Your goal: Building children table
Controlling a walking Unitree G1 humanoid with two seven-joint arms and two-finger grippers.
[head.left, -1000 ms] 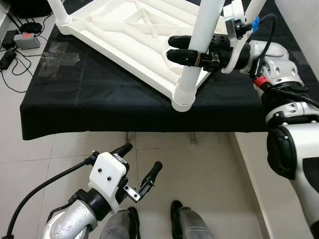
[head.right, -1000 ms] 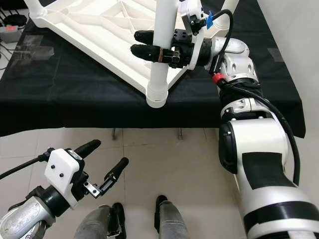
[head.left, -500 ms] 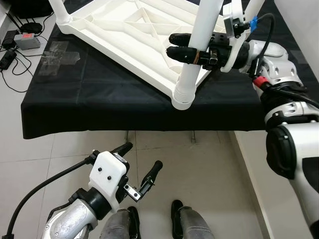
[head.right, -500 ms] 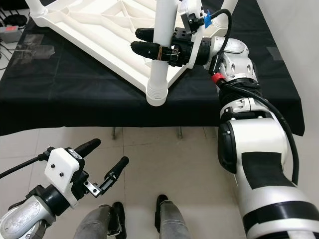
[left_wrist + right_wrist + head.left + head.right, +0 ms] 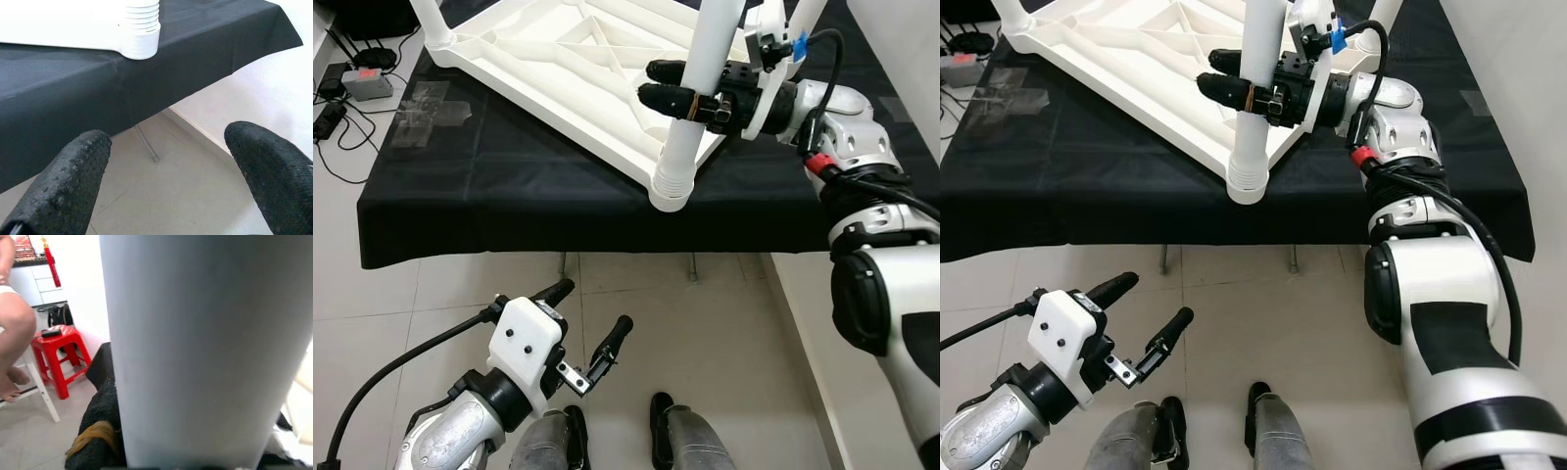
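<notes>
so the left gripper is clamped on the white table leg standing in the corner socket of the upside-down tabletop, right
No, it is the right gripper that is clamped on the white table leg; the left eye view shows this. The left gripper hangs open, in front of the table. The leg does stand in the corner socket of the upside-down tabletop.

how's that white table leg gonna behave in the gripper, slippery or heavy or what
The white table leg looks like smooth, hollow plastic, so probably light but a bit slippery between the right gripper fingers. It seems stiff: it stands straight from the upturned tabletop. Being round, it would likely roll if freed on the black cloth.
</notes>
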